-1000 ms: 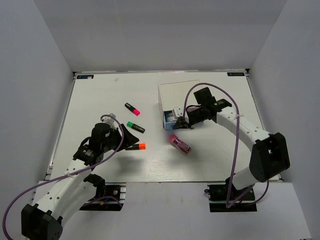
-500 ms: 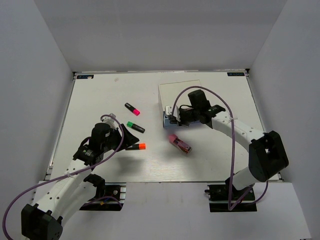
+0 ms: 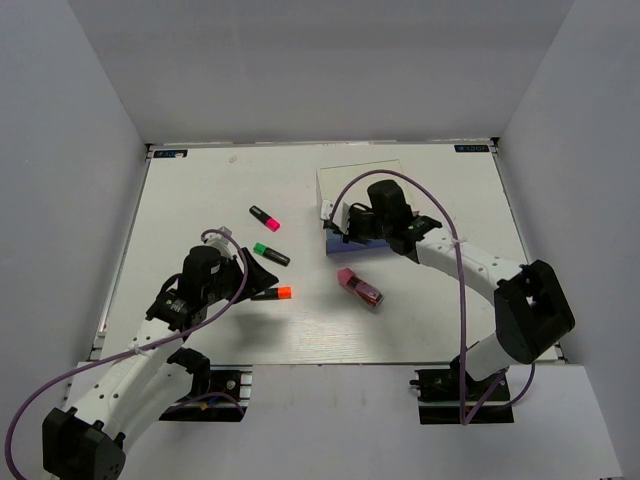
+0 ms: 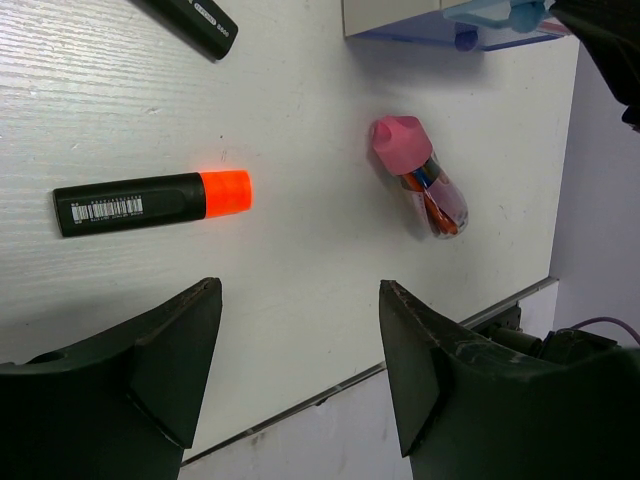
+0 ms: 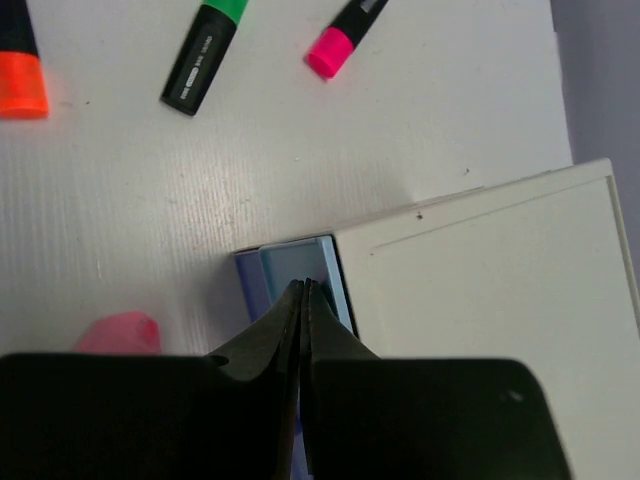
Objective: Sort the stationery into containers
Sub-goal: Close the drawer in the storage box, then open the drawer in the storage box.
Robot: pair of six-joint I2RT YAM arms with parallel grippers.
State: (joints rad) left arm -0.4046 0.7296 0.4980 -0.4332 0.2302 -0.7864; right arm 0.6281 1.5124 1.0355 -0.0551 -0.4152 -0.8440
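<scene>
Nearest to the arm bases, the left gripper (image 4: 298, 295) hangs with its fingers apart and empty, well to the near-left of the white-topped box (image 3: 362, 184). The orange-capped highlighter (image 4: 150, 200) lies flat on the table just beyond those fingers, not touching them. The pink gadget (image 3: 359, 287) lies on the near side of the box, a little apart from it. The right gripper (image 5: 303, 290) has its fingers pressed together with nothing between them. Its tips are over the light-blue drawer (image 5: 290, 272), which sticks out at the box's near side. To the left of the box lie the green-capped highlighter (image 3: 271, 254) and, farther back, the pink-capped highlighter (image 3: 264, 217).
</scene>
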